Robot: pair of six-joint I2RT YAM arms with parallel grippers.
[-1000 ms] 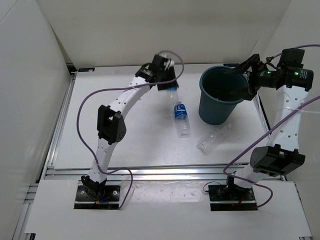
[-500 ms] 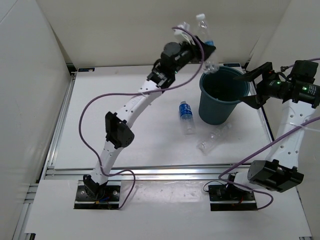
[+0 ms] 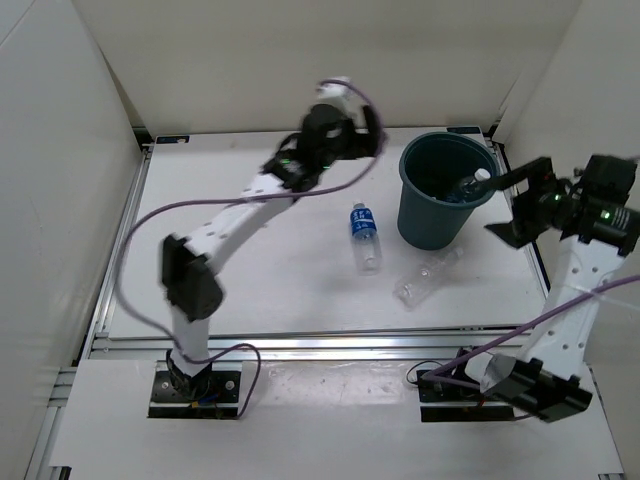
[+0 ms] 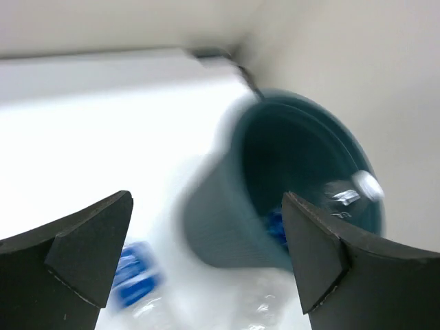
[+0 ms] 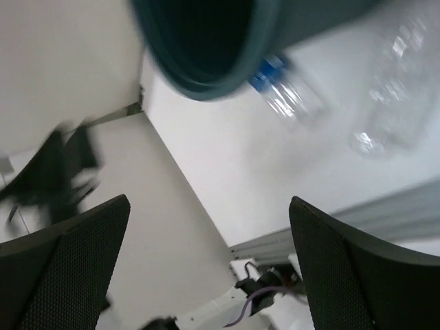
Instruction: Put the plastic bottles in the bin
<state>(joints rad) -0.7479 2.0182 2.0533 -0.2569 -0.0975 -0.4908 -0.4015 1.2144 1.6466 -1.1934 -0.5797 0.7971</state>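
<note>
Plastic bottles: a white-capped bottle (image 3: 466,186) lies inside the bin (image 3: 425,225), cap near the rim; a blue-labelled bottle (image 3: 364,235) and an unlabelled clear bottle (image 3: 428,275) lie on the counter (image 3: 250,270) near the bin's base. Your left gripper (image 4: 206,199) hangs left of the bin, jaws spread wide and empty; your right gripper (image 5: 210,203), right of the bin, is likewise released. The drop appears complete; next, lower one arm until its jaws straddle a counter bottle across its long axis.
</note>
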